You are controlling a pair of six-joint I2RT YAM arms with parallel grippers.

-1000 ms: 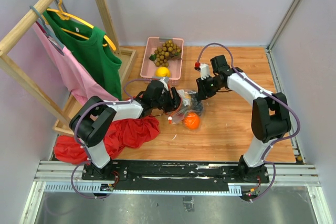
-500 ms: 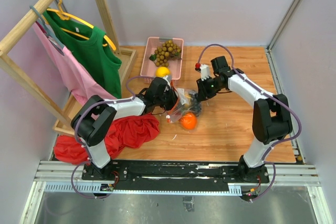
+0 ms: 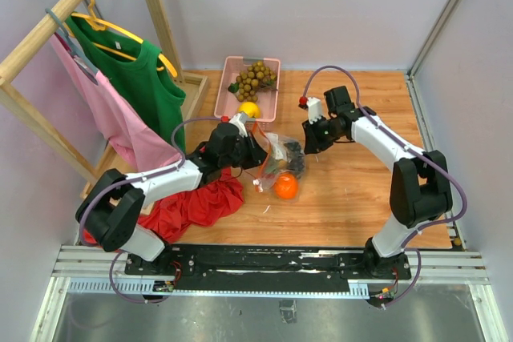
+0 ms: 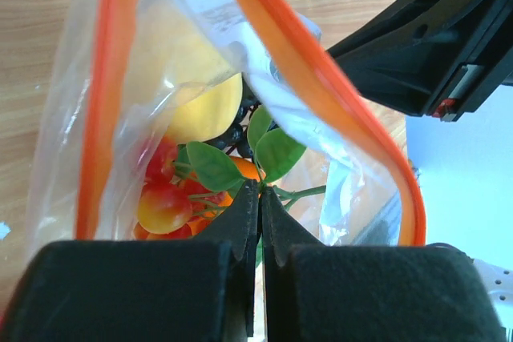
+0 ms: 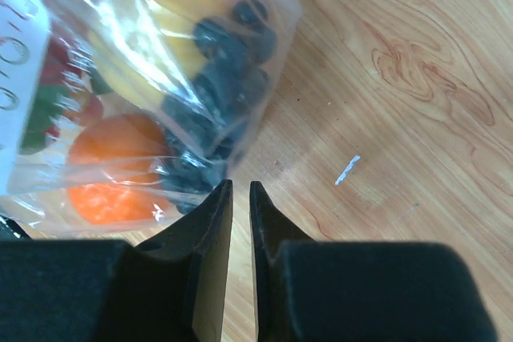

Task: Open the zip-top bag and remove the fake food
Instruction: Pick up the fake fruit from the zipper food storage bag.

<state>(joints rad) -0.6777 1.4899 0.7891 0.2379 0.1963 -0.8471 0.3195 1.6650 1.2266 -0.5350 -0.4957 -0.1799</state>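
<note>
Label (image 5: 16,78) on zip-top bag (image 5: 268,6), print illegible

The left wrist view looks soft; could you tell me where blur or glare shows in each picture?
Left wrist view: the black left fingers and the zip-top bag strip are blurred, the fake food sharper. Right wrist view: white glare streaks on the plastic, crisp wood grain on the table. Top view: even light, sharp.
</note>
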